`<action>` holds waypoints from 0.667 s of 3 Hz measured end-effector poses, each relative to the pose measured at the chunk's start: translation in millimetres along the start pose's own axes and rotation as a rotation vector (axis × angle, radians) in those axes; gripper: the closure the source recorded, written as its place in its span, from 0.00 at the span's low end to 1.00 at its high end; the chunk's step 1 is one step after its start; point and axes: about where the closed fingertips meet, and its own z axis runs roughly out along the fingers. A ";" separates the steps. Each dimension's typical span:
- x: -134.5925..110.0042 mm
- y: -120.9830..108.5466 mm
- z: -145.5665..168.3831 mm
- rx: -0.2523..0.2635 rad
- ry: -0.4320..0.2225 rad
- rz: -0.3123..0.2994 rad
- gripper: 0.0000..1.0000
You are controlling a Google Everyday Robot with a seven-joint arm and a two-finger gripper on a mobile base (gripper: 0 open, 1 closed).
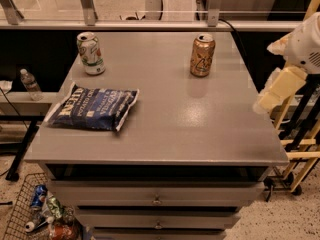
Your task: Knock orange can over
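The smooth copper-orange aluminium can (202, 55) stands upright at one o'clock on the grey matte tabletop (200, 129). The cream, blocky gripper (274, 93) hangs beyond the three o'clock edge, well apart from the can; it is wide open.

The orange can (202, 55) stands upright at the far right of the worktop (200, 129), copper-orange with dark scribbles and a silver top. My gripper (274, 90) hangs beyond the worktop's right edge, well apart from it.
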 end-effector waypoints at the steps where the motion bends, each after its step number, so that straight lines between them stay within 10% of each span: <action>1: 7.6 -40.3 30.7 0.032 -0.054 0.094 0.00; 2: 9.2 -42.9 35.9 0.030 -0.056 0.101 0.00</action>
